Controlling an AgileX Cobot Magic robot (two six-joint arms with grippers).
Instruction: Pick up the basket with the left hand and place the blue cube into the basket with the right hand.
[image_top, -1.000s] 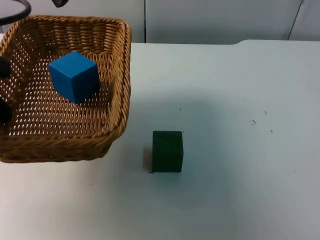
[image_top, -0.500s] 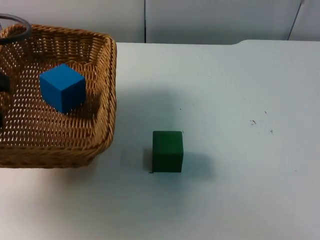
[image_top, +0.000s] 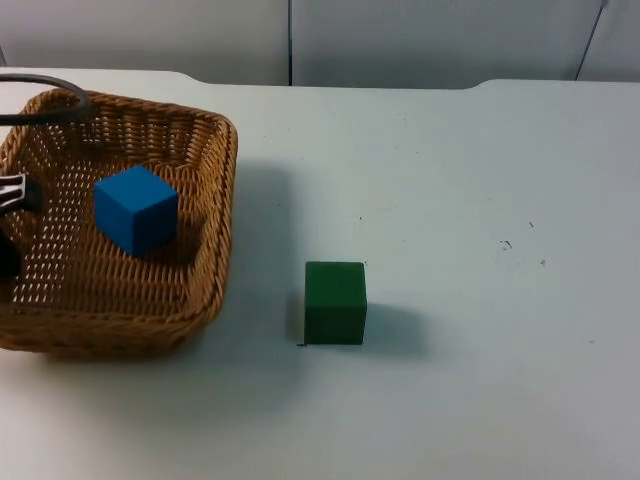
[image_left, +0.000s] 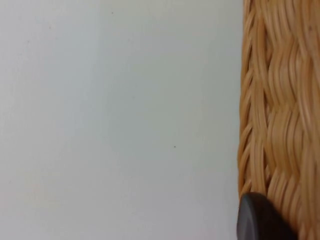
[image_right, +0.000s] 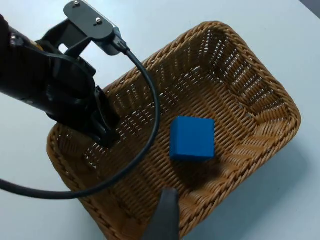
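From the top, the basket (image_top: 120, 240) was held just above the left side of the white tabletop (image_top: 480, 200). The blue cube (image_top: 136, 208) lay inside the basket, on its woven floor. The left gripper (image_top: 8, 230) was at the basket's left rim, at the edge of the picture. I could not tell from here how its fingers stood. A green cube (image_top: 335, 302) stood on the tabletop, to the right of the basket and apart from it.

In the left wrist view, the basket's woven wall (image_left: 280, 115) ran along bare tabletop (image_left: 115, 115). One black fingertip (image_left: 257, 220) lay against the outside of the wall.

In the right wrist view, the blue cube (image_right: 192, 138) rested in the basket (image_right: 250, 90), away from the walls. The left gripper (image_right: 105, 127) pinched the basket's rim, with one finger reaching down inside the wall. One of the right gripper's fingers (image_right: 165, 220) hung high over the basket. I could not tell whether the right gripper was spread or pressed together.
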